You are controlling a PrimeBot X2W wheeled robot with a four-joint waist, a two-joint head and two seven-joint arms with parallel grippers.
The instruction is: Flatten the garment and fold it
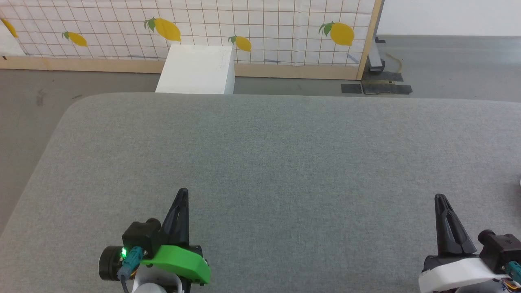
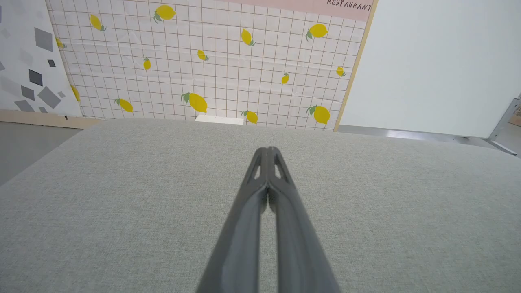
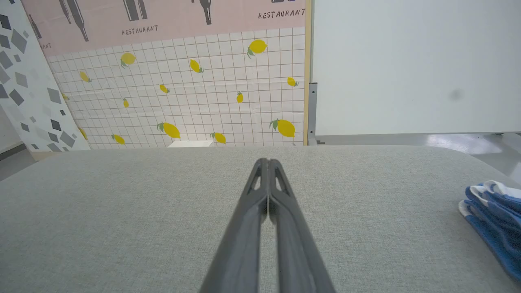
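The garment [image 3: 494,221], bright blue with white stripes, lies bunched in folds on the grey padded table at the right edge of the right wrist view. A sliver of white [image 1: 519,182] at the head view's right edge may be part of it. My left gripper [image 1: 183,192] is held above the table at the front left, shut, with nothing between its fingers [image 2: 268,152]. Over at the front right my right gripper [image 1: 439,198] is also shut and empty [image 3: 268,162], well to the left of the garment.
The grey table [image 1: 260,154] has a rounded far-left corner and drops to the floor on the left. Beyond its far edge stand a white box [image 1: 197,69] and a lemon-patterned panel [image 1: 244,28] with a wooden frame.
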